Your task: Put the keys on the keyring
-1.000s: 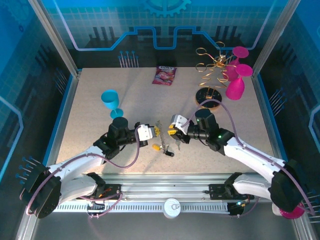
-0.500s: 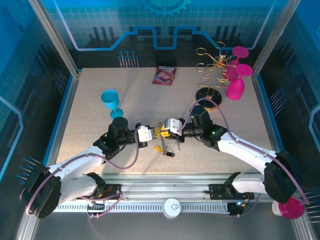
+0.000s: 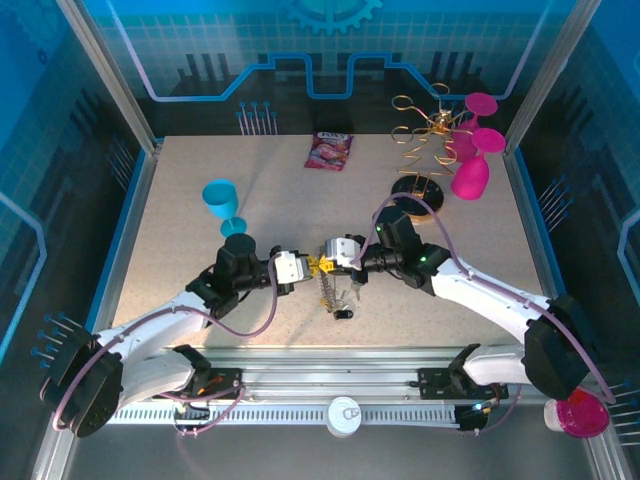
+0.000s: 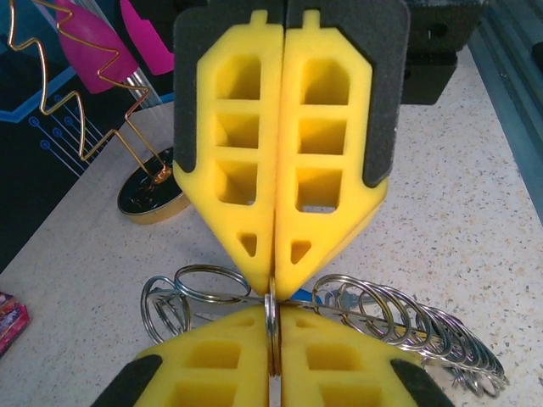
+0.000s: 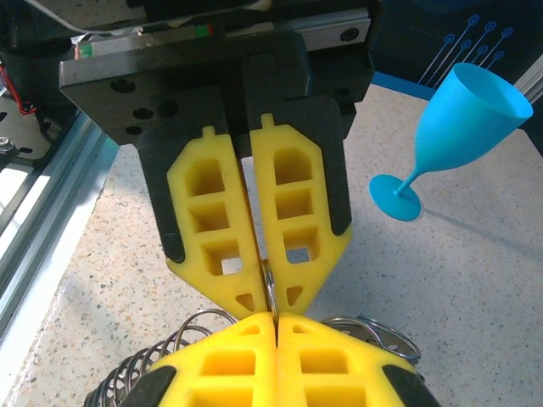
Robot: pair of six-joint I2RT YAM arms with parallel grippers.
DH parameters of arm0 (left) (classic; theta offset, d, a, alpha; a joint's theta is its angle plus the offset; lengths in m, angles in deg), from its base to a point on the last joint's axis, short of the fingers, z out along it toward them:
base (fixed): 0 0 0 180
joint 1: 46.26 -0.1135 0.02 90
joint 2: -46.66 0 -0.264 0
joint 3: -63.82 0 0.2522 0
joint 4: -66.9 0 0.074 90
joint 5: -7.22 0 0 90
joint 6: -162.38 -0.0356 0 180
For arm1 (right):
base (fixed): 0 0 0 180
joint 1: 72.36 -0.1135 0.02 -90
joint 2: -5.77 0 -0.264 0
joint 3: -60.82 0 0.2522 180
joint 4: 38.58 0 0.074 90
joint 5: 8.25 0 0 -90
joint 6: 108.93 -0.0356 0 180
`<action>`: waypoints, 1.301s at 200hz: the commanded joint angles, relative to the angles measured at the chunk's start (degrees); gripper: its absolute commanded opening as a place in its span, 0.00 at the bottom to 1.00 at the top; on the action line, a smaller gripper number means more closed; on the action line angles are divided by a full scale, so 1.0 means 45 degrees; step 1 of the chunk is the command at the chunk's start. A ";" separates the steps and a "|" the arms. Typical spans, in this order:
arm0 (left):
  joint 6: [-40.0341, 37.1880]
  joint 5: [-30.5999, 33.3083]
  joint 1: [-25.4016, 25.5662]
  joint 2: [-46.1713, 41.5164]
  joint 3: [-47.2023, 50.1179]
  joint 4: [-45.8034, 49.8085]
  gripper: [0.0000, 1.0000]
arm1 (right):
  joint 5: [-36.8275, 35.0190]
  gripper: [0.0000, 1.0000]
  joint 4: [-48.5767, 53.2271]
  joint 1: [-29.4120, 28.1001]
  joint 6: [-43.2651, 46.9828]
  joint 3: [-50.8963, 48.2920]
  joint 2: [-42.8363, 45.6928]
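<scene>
The keyring [image 3: 327,290] — reading here as a floppy chain of small silver rings — is hanging near the front middle of the table [image 3: 480,230], trailing down from the spot where the two arms are meeting tip to tip. In the left wrist view its rings are fanning out to both sides of one upright ring. The left gripper [image 4: 271,326] is opening slightly around that ring, and the right gripper [image 4: 273,275] is pinching the top of the same ring, jaws pressed together. A black-headed key [image 3: 343,313] is showing right at the lower end of the dangling chain. I cannot tell whether it is linked to the chain, and the other keys are too small to place. I am judging the threading as barely begun — the ring is being worked from both sides, probably to pry it open, and that key may be on already or still waiting to go on.
</scene>
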 commanded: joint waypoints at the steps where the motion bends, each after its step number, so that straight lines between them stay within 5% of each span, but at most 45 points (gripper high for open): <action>1: 0.0109 0.0059 0.0113 -0.0222 -0.0501 0.0233 0.17 | -0.0405 0.00 0.1422 -0.0253 0.0765 0.1103 0.0008; 46: -0.0216 0.0483 0.0113 -0.0045 -0.1070 0.1771 0.16 | -0.1304 0.00 0.3933 -0.0467 0.1843 0.2088 -0.0141; 111: 0.0001 0.0089 0.0103 0.0384 -0.1499 0.1896 0.17 | -0.2093 0.00 0.4658 -0.1220 0.2217 0.3004 -0.0867; 157: -0.0236 0.0091 0.0104 0.0391 -0.1639 0.2308 0.00 | -0.1934 0.00 0.4714 -0.1278 0.2062 0.3042 -0.0721; 166: -0.0286 0.0118 0.0099 0.0361 -0.1603 0.2298 0.00 | -0.1772 0.00 0.4275 -0.1080 0.1534 0.2760 -0.0469; 182: -0.0418 0.0131 0.0114 0.0217 -0.1441 0.2025 0.00 | -0.0953 0.26 0.2573 -0.0184 -0.0138 0.1650 0.0283; 199: -0.0616 0.0320 0.0109 -0.0008 -0.1089 0.1401 0.00 | -0.0106 0.37 -0.0057 0.1152 -0.2692 -0.0240 0.1193; 223: -0.1304 0.0763 0.0172 -0.0272 -0.0737 0.0956 0.00 | -0.1580 0.39 -0.3666 0.2137 -0.6861 -0.2469 0.2042; 260: -0.2173 0.1302 0.0406 -0.0335 -0.0572 0.0793 0.00 | -0.3197 0.35 -0.3879 0.2173 -0.8991 -0.3663 0.2648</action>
